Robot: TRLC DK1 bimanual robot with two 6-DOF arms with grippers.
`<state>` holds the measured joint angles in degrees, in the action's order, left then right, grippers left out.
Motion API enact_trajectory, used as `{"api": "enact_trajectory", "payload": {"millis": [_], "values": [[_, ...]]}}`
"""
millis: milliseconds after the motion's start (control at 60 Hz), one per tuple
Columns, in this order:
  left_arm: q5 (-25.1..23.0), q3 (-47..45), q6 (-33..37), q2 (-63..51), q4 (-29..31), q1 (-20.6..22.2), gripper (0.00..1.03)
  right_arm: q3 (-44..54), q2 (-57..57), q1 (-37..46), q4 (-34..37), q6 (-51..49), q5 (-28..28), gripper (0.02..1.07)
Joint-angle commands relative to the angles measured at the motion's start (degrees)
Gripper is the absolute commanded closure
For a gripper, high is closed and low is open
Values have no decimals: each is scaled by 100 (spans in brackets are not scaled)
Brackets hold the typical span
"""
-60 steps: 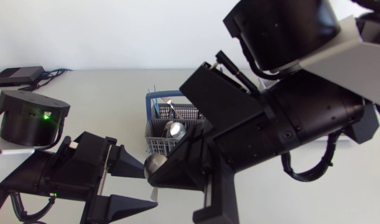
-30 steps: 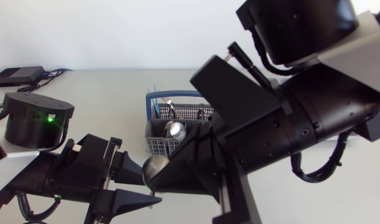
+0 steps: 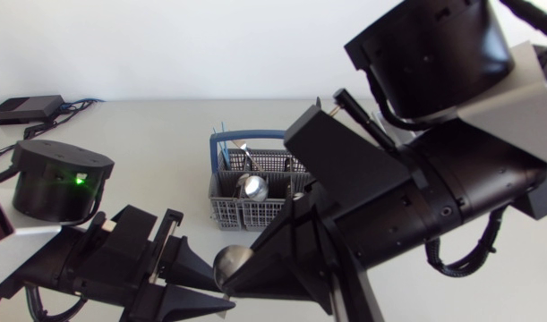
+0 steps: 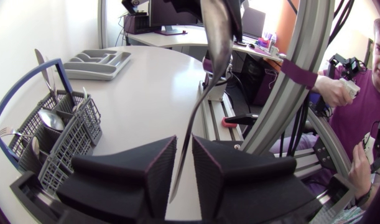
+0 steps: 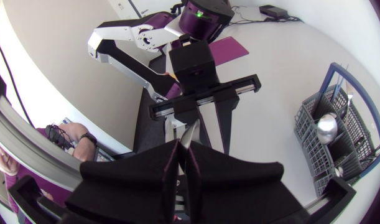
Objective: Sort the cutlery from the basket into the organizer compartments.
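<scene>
A metal spoon (image 3: 233,260) hangs above the table's front, held near its bowl by my right gripper (image 3: 244,274), which is shut on it. In the left wrist view the spoon's handle (image 4: 205,81) runs down between the fingers of my left gripper (image 4: 184,162). These stand close on either side, with a sliver of light on one side. The right wrist view shows the handle (image 5: 188,134) pointing out past my right gripper (image 5: 182,165). The grey cutlery basket (image 3: 217,210) stands mid-table and holds more cutlery. The grey organizer (image 4: 102,62) lies beyond the basket (image 4: 53,137); my right arm hides it in the head view.
A spoon (image 3: 252,188) and other pieces stand in the basket under its blue handle (image 3: 221,141). A black box (image 3: 27,109) with cables lies at the back left. My left arm's round wrist joint sits at the left.
My left gripper's fingers have drawn together around the spoon's handle. Both grippers and the spoon have shifted toward the table's near edge.
</scene>
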<state>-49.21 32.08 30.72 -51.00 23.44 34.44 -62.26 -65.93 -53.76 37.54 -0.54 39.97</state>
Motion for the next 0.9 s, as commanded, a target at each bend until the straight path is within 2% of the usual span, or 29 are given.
{"api": "enact_trajectory", "payload": {"millis": [0,67,167,417,467,500,633,683,783,883], "values": [[-159,-140,198,55,108,63,89,118,98,58,25,-113,143,101],[-185,-140,294,82,222,134,96,144,107,76,34,-157,178,101],[-185,-140,391,91,354,248,100,170,107,137,52,-210,301,101],[-185,-123,470,82,460,362,100,249,116,164,87,-360,345,101],[-185,-105,470,73,433,327,100,267,124,190,78,-386,336,99],[-185,-96,470,73,407,292,100,285,151,190,78,-395,328,92],[-185,-87,479,55,275,81,100,311,494,190,43,-456,169,42],[-185,-52,470,47,213,-42,100,276,599,190,52,-456,73,30],[-238,62,470,-6,196,-306,100,328,889,252,34,-553,-129,18],[-414,159,250,-41,-15,-596,100,531,1038,392,-124,-597,-261,17]]}}
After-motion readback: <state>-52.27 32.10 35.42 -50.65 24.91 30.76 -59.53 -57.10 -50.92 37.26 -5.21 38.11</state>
